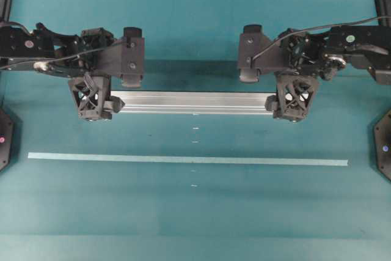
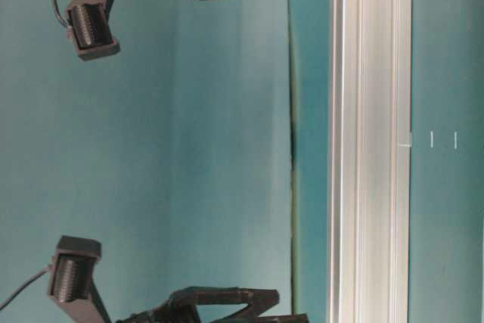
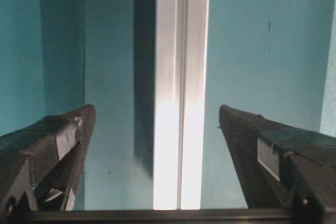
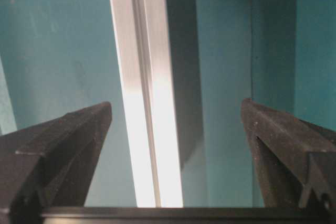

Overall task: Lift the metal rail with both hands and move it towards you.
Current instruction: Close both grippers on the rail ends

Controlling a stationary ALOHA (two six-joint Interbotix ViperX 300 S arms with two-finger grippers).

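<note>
We record the metal rail [image 1: 192, 102] lying flat on the teal table [image 1: 195, 212], beyond the pale tape strip [image 1: 183, 159] and parallel to it. At the rail's ends we find the left gripper [image 1: 91, 99] and right gripper [image 1: 294, 99], each with fingers spread wide, straddling the rail without touching it.

Two black arms [image 1: 58, 50] with loose black cables, silver screws and lattice-patterned fingers [image 1: 91, 97]

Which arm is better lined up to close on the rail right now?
Neither: both. The left gripper and right gripper each straddle an end of the metal rail, jaws open, rail between them in both wrist views.
</note>
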